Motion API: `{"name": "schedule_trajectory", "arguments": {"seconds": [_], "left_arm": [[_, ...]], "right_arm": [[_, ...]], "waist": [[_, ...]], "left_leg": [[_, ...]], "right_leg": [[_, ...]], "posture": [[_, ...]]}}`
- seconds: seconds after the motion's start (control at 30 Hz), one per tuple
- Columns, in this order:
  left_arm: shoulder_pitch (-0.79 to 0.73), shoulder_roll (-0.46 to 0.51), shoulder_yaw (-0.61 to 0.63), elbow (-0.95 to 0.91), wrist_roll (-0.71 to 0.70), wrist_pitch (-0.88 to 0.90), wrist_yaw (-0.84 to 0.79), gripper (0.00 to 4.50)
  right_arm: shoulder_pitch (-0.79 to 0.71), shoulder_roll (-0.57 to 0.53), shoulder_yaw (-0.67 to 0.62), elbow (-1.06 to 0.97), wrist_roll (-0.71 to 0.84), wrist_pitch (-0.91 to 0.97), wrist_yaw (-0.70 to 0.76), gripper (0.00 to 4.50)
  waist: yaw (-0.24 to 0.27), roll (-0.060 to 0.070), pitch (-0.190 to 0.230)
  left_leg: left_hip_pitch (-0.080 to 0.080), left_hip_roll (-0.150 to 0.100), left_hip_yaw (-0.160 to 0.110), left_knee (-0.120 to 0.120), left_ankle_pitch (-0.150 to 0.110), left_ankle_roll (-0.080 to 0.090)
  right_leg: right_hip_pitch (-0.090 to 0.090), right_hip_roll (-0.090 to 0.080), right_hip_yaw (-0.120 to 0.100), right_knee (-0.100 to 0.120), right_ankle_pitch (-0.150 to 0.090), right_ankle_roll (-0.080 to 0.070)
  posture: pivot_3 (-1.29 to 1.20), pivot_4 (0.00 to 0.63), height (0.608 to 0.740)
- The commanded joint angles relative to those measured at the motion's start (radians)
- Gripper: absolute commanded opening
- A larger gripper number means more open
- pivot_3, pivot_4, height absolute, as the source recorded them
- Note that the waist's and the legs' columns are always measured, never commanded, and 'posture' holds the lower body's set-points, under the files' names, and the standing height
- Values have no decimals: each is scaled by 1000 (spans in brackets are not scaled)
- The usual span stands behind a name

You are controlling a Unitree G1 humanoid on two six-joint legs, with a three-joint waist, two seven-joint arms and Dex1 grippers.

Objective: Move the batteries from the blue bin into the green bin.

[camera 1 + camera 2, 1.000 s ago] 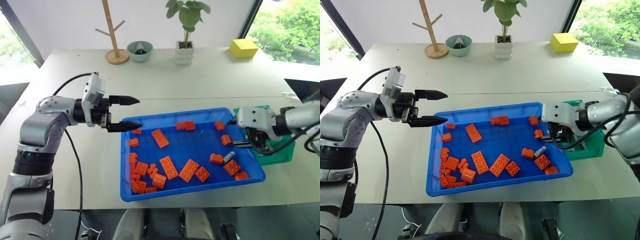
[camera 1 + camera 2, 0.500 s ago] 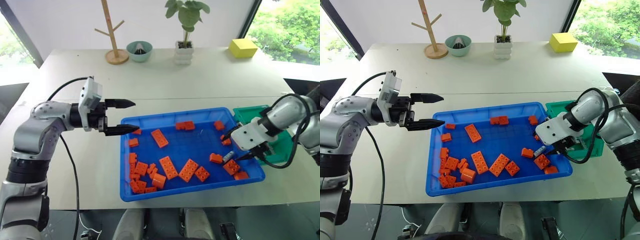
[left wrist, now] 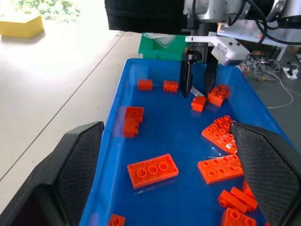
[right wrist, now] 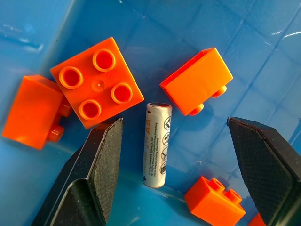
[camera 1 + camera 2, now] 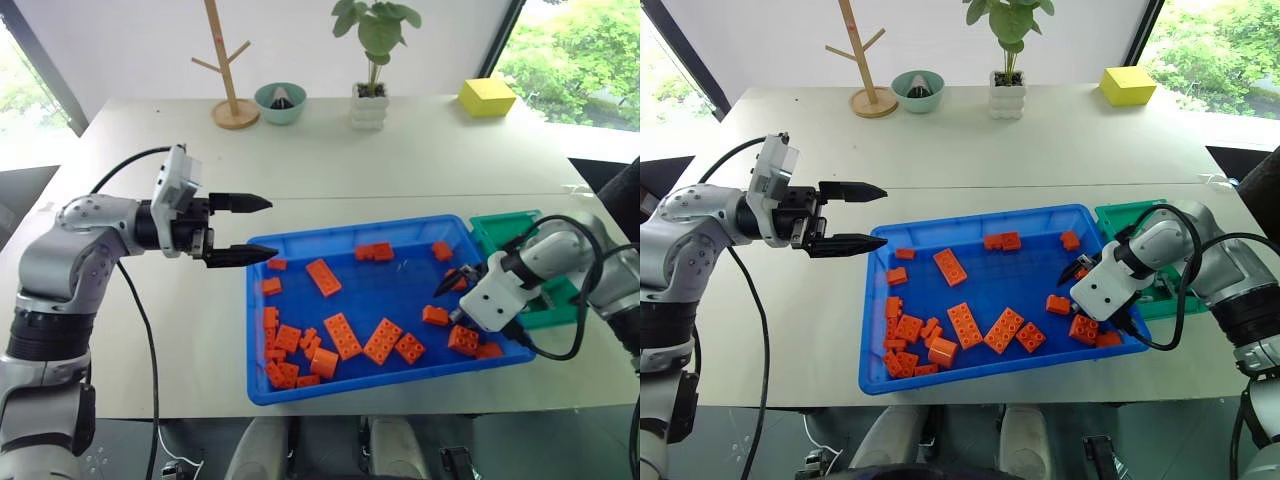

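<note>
right gripper (image 4: 171,155) is spread wide over an aa battery (image 4: 157,144) lying among orange bricks (image 4: 96,82) in the blue bin (image 5: 300,385), so i'd drop straight down, straddle it and avoid pinching bricks.

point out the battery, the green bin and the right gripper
battery (image 4: 157,145): right wrist view, middle of its white printed body.
green bin (image 5: 503,224): left eye view, its far rim.
right gripper (image 4: 174,169): right wrist view, midway between its open fingertips, just beside the battery.
</note>
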Motion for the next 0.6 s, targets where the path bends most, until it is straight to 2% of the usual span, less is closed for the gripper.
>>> {"name": "schedule_trajectory", "arguments": {"seconds": [0.03,0.1,0.2,0.37,0.4,0.53,0.6], "left_arm": [[-19,9,21,-13,-9,-9,-5,4500],[-16,9,22,-19,-12,-7,-6,4500],[-10,13,22,-23,-15,-3,-14,4500],[-9,12,24,-26,-16,-1,-13,4500],[-9,11,24,-27,-16,-1,-12,4500],[-8,8,21,-27,-15,-4,-12,4500],[-7,7,20,-29,-16,-3,-12,4500]], "right_arm": [[0,-18,-11,14,-22,-17,-1,3596],[5,-19,-11,18,-32,-20,-4,3596],[-2,-19,-6,42,-56,-27,-9,2820],[-4,-11,-13,29,-43,19,6,383],[-4,-7,-16,18,-36,35,7,8],[-6,8,-44,-71,32,158,21,16],[-14,22,-81,-163,114,321,23,16]], "waist": [[0,0,0],[0,0,0],[-1,0,0],[-2,0,0],[-2,0,0],[-3,0,0],[-3,1,0]], "left_leg": [[0,0,0,0,0,0],[0,0,0,0,0,0],[0,0,0,0,0,0],[0,0,0,0,0,0],[1,0,0,0,0,0],[1,0,0,0,0,0],[1,0,0,0,0,0]], "right_leg": [[0,0,0,0,0,0],[0,0,0,0,0,0],[0,0,0,0,0,0],[0,0,0,0,0,0],[0,0,0,1,0,0],[0,0,0,1,0,0],[-1,0,1,1,0,0]], "posture": [[0,150,702],[0,150,702],[0,150,702],[0,150,702],[0,150,702],[0,150,702],[0,150,702]]}}
